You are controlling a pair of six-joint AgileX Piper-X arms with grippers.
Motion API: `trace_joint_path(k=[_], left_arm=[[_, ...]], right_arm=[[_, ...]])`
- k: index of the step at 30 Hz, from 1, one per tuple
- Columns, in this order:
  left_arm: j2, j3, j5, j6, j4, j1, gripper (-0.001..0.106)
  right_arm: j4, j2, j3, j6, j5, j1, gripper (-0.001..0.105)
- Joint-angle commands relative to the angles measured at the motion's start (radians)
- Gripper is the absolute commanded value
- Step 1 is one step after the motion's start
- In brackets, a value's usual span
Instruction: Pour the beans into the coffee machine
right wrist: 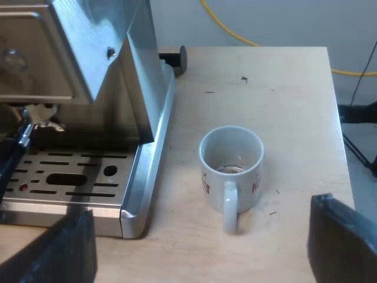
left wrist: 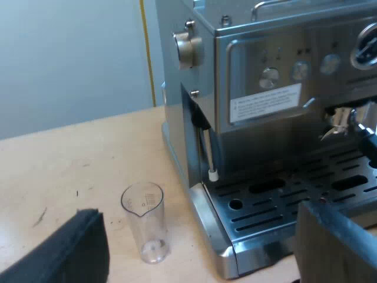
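A clear measuring glass [left wrist: 144, 223] stands upright on the wooden table beside the corner of the espresso machine [left wrist: 277, 71]; it looks empty. My left gripper [left wrist: 197, 242] hovers open above the table, its fingers [left wrist: 65, 253] spread around the glass and the drip tray's corner. A white mug [right wrist: 231, 165] with red lettering stands on the table near the machine's side [right wrist: 138, 88], with a brownish trace at its bottom. My right gripper [right wrist: 200, 242] is open just short of the mug, touching nothing.
The holder's dark handle [right wrist: 15, 150] juts out over the drip tray [right wrist: 65, 177]. The steam wand [left wrist: 207, 153] hangs at the machine's side near the glass. A black round object [right wrist: 175, 59] lies behind the machine. The table's edge [right wrist: 339, 118] runs past the mug.
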Motion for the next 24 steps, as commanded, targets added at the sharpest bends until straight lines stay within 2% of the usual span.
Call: trace_joint_path(k=[1,12,16,24], left_arm=[[-0.062,-0.007,-0.019,-0.01,0.051,-0.005,0.067],[-0.292,-0.007,-0.019,-0.01,0.237,-0.005,0.067],[-0.288,-0.026,-0.016,-0.01,0.357,-0.005,0.067],[-0.288,-0.026,-0.011,-0.01,0.393,-0.005,0.067]], right_arm=[[0.041,-0.056,-0.009,-0.018,0.0,-0.004,0.079],[0.145,-0.215,-0.009,-0.01,-0.002,-0.004,0.079],[0.187,-0.269,-0.009,-0.01,-0.017,-0.004,0.079],[0.24,-0.366,-0.01,-0.01,-0.017,-0.004,0.079]])
